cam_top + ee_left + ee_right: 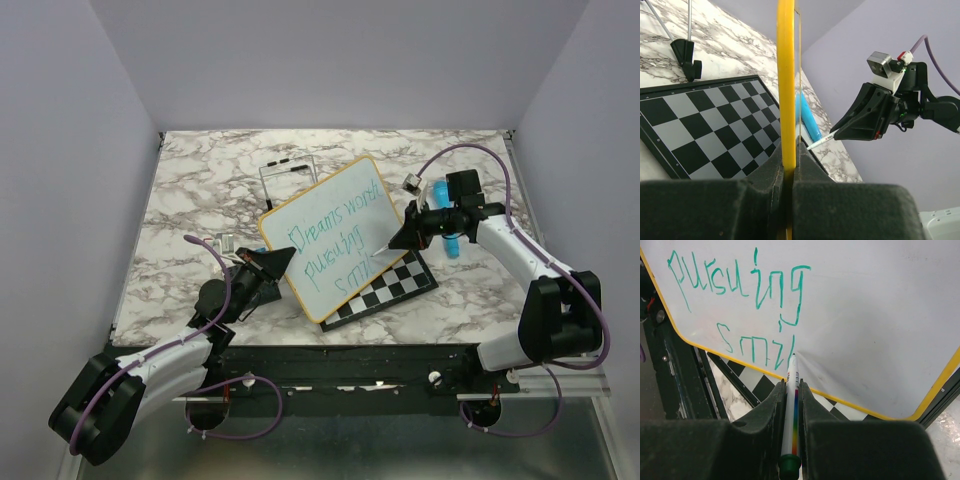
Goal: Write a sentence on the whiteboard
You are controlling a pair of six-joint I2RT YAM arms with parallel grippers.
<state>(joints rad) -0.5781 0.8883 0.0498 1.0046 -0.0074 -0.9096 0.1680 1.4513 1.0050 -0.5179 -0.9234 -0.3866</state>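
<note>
Partly hidden chessboard (400, 285) under whiteboard (340, 186), left jaws clamped on its frame, right jaws gripping marker (791, 405)

Soft, even light from overhead; the marble table (200, 190) carries only faint shadows. In my right wrist view the fingers (705, 450) at six o'clock are dark and blurred, the whiteboard (880, 315) at twelve bright and sharp.

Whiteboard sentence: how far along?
Done: "Dreams worth" and "pursuing" stand in teal on the whiteboard. In hand: the third line reads "smil"; the right end effector, shut on the marker, has its tip at the board right after it. The left end effector clamps the yellow frame. Left: apparently finishing that word.
</note>
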